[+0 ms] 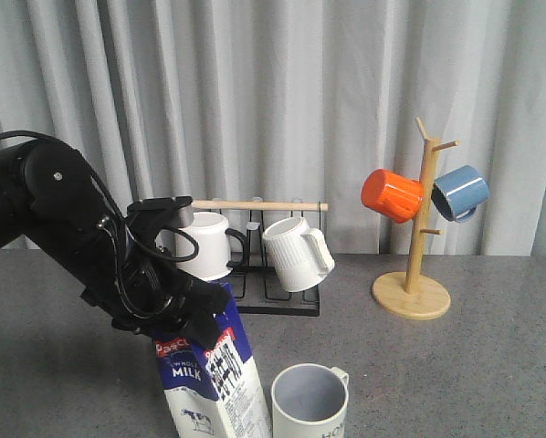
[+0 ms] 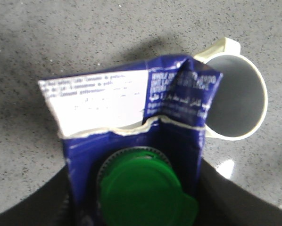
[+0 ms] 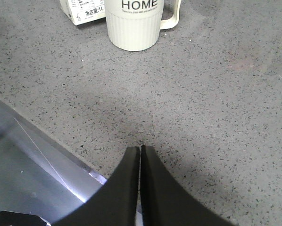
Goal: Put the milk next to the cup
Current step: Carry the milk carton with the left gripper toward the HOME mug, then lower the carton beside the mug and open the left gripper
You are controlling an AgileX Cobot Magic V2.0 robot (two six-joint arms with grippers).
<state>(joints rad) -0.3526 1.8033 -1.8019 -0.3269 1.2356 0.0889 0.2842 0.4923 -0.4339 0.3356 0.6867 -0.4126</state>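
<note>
The milk [image 1: 211, 379] is a blue-and-white carton with a red band, held leaning to the left at the front of the grey table. My left gripper [image 1: 194, 318] is shut on its gable top. In the left wrist view its dark fingers [image 2: 32, 207] press both sides of the carton [image 2: 131, 101] beside the green cap [image 2: 143, 190]. The cup [image 1: 309, 401], cream with a grey-blue inside, stands close to the carton's right; it also shows in the left wrist view [image 2: 237, 101]. In the right wrist view my right gripper [image 3: 140, 150] is shut and empty, low over the table, short of the "HOME" cup [image 3: 134, 23] and the carton's base [image 3: 82, 12].
A black rack with a wooden bar holds a white mug with a black handle [image 1: 204, 245] and a ribbed white mug [image 1: 296, 254] behind the carton. A wooden mug tree [image 1: 412, 292] at the back right carries an orange mug [image 1: 392, 194] and a blue mug [image 1: 460, 192].
</note>
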